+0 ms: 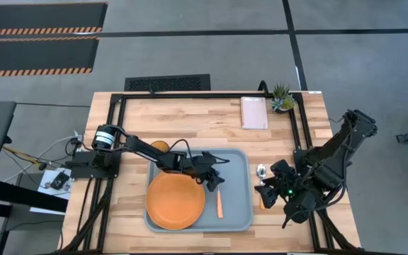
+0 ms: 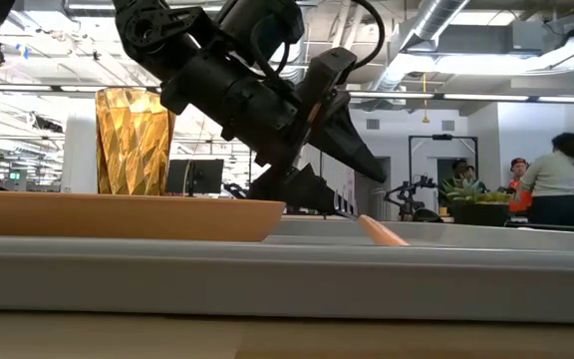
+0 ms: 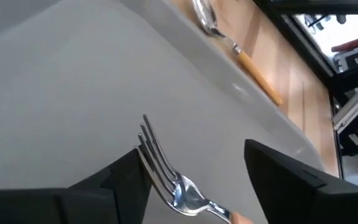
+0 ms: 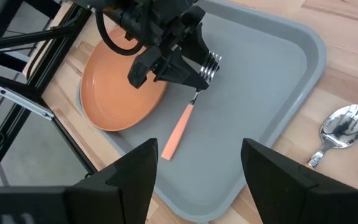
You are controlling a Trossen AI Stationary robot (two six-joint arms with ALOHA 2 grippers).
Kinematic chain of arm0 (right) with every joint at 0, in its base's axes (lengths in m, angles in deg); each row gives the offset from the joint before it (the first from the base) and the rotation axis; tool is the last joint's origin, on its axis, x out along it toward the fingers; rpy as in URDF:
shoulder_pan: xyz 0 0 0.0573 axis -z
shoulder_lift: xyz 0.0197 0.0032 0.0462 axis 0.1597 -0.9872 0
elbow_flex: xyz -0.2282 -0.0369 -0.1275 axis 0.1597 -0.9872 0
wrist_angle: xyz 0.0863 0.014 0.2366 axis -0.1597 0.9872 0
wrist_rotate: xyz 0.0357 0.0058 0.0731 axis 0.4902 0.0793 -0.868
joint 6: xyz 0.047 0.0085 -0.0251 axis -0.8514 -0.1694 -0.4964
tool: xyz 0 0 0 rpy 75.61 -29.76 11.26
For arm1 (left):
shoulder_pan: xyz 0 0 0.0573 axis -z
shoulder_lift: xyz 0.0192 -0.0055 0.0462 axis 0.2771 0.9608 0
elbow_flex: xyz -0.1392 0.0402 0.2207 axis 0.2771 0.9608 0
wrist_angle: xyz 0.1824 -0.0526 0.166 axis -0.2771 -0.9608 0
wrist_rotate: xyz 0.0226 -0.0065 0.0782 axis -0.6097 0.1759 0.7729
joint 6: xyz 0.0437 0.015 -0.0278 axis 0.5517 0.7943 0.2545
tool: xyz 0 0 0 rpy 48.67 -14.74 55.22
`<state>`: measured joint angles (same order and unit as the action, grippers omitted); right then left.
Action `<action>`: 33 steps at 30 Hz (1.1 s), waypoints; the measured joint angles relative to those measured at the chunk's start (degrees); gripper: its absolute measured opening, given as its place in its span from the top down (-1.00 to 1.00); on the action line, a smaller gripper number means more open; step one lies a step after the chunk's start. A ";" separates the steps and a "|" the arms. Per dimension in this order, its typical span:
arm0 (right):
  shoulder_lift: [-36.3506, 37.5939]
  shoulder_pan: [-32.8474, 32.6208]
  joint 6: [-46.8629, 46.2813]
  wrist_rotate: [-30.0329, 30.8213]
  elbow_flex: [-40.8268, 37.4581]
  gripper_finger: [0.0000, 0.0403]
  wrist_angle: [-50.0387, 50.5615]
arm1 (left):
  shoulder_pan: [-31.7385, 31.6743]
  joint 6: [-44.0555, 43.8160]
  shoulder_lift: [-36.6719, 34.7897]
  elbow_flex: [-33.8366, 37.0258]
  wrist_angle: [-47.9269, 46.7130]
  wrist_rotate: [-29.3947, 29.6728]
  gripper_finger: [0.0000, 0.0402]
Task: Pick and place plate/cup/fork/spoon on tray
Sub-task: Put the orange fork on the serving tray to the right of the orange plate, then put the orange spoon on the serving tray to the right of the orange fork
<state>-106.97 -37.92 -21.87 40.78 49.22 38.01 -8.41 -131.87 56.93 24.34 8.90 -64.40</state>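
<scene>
The orange plate (image 1: 176, 200) lies on the left half of the grey-blue tray (image 1: 238, 212). The fork (image 1: 219, 203) lies on the tray to the right of the plate, its orange handle (image 4: 178, 135) toward the near edge. My left gripper (image 1: 213, 180) is open over the fork's tines (image 3: 149, 142), one finger on each side. The amber cup (image 1: 159, 146) stands on the table behind the left arm. The spoon (image 4: 339, 129) lies on the table to the right of the tray. My right gripper (image 4: 194, 180) is open and empty beside it. My left gripper's fingers point slanting down at the tray from the far left and stand on either side of the fork's tines (image 3: 146, 134). The tines lie close by one finger (image 3: 126, 180); I cannot tell whether they touch. The fork rests on the tray.
A pale pink pad (image 1: 253, 112) and a small potted plant (image 1: 282, 98) sit at the table's far right. The tray's right half (image 4: 260, 93) holds only the fork. People (image 2: 556, 179) stand in the room beyond the table.
</scene>
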 joint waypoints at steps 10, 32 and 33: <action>0.00 0.00 -0.02 -0.02 0.00 -0.26 -0.15 | -0.28 4.64 0.00 -2.61 -2.74 -1.15 -0.26; 0.00 0.11 -2.36 -0.04 0.00 -0.26 3.66 | -0.35 10.83 -0.04 -6.73 -7.41 1.29 -0.22; 0.00 0.40 -4.18 -0.42 0.00 -0.26 5.39 | -0.34 11.56 -0.04 -7.52 -7.29 0.19 -0.21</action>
<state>-106.97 -37.52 -26.05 40.35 49.22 43.40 -8.75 -120.31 56.89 16.82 1.62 -64.21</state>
